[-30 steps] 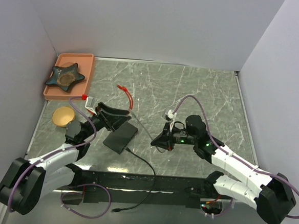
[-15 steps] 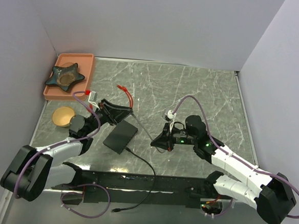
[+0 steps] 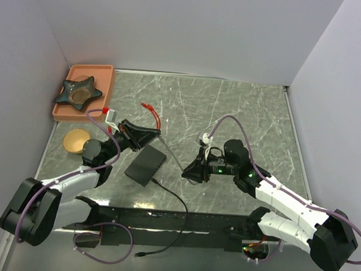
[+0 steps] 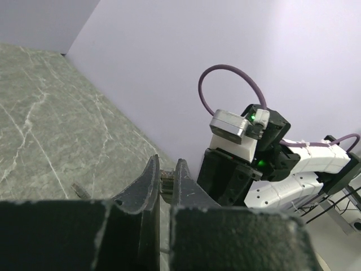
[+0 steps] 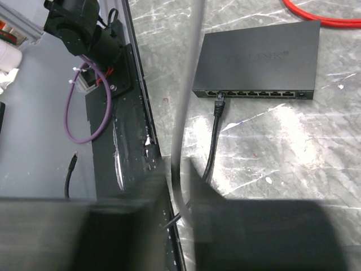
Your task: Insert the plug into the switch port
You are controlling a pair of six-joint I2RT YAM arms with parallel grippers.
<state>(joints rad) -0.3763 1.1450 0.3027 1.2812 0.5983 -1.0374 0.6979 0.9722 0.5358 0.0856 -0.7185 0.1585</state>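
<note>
1. white walls close in a green-veined marble counter [image 3: 250, 115] on three sides, and both arms reach in from the near edge.
2. a switch [image 3: 146, 165] (a flat matte-black box) lies on the counter between the two arms, nearer the left one.
3. its row of sockets runs along the long side facing the right arm. the switch port [image 5: 256, 93] shows there as a small dark hole, and a black cable [image 5: 213, 135] is plugged in near one end of the row and trails toward the near edge.
4. the left hand [image 4: 167, 165] is pressed together on the plug [image 4: 167, 182], a small clear connector pinched between its fingertips.
5. seen from above, that hand hovers just past the far short end of the switch, so the plug is apart from the row of ports and not on their side of the box.
6. a grey cable [image 3: 172, 152] runs from the plug across to the right hand [image 3: 191, 171], which sits low to the right of the switch.
7. the right hand's fingers stand close on either side of the grey cable — i cannot tell whether they pinch it or only flank it.
8. a red cable [image 3: 151, 113] lies beyond the left hand.
9. an orange tray [image 3: 109, 87] in the far left corner holds a dark star-shaped dish [image 3: 79, 92].
10. a round tan bowl [image 3: 76, 140] sits on the counter just in front of the tray.
</note>
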